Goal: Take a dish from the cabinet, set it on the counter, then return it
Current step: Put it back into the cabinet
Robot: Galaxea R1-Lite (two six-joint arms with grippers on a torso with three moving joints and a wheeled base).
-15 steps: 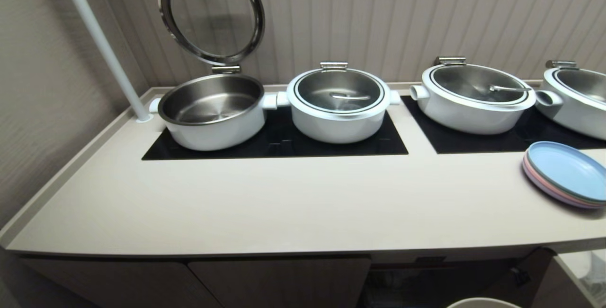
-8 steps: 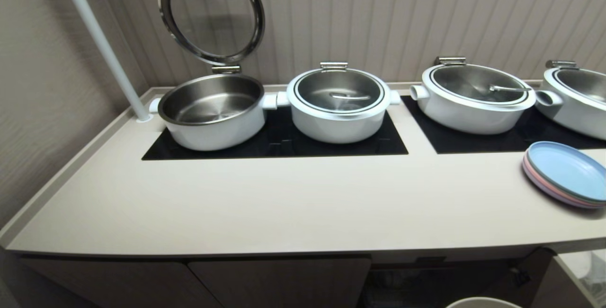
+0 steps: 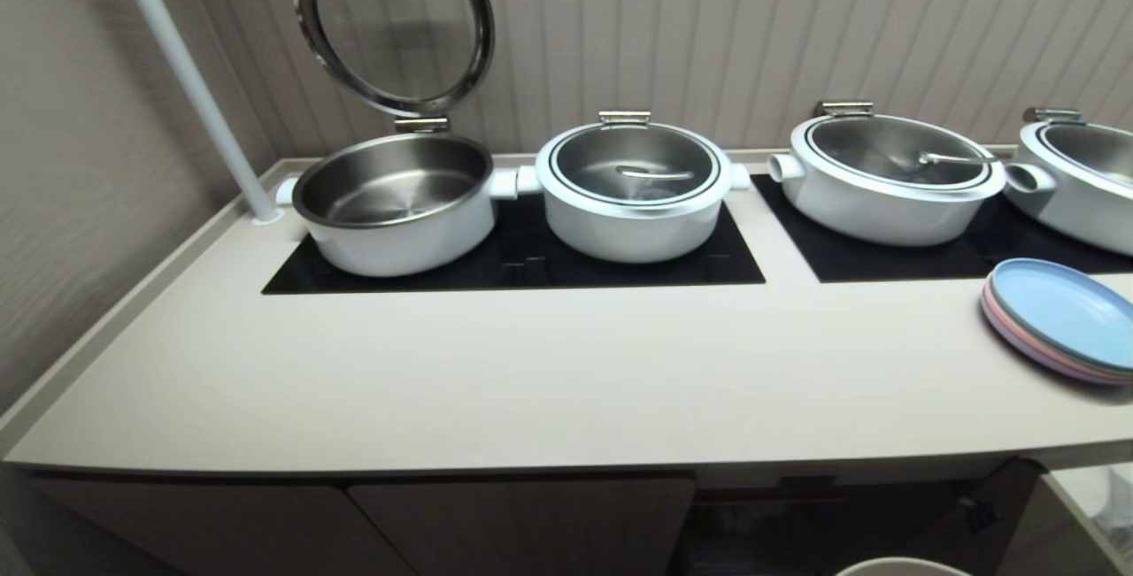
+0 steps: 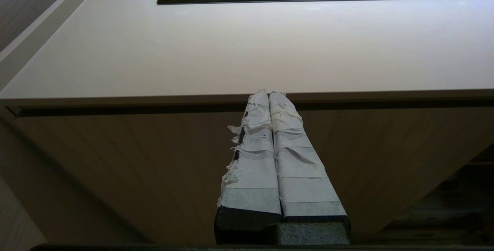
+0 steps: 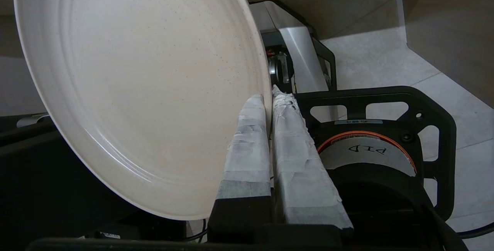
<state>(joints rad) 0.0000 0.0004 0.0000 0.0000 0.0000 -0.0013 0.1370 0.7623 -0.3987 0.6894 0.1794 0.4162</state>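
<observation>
Right gripper (image 5: 269, 100) is pinched shut on the rim of the dish (image 5: 146, 85), a plain cream-white plate. The plate is carried on edge, tilted, its face toward the wrist camera, low beside the robot's own base. In the head view only a sliver of its rim (image 3: 898, 566) shows at the near edge, below the counter (image 3: 531, 364). It is not on the counter yet.

Left gripper (image 4: 270, 100) is parked with its taped fingers (image 4: 252, 154) pressed together on nothing, level with the counter's front edge, in front of a closed cabinet (image 3: 522, 523) door.

On the counter: four white chafing pots on the black glass panels (image 3: 513, 266), the leftmost pot (image 3: 394, 204) with its lid (image 3: 394, 23) swung up. A stack of blue and pink plates (image 3: 1058, 319) sits at the right. The middle stretch in front of the pots looks free.

Risks I see:
- The grip is on the rim only. With the plate hanging tilted, it could pivot or slip out if I move sharply.
- Raising it past the counter's rounded front edge could knock the plate loose.
- Setting down too far right risks clipping the pastel stack; too far back, the pots.
- Plate must be levelled before release, or it lands on edge and rolls.
</observation>
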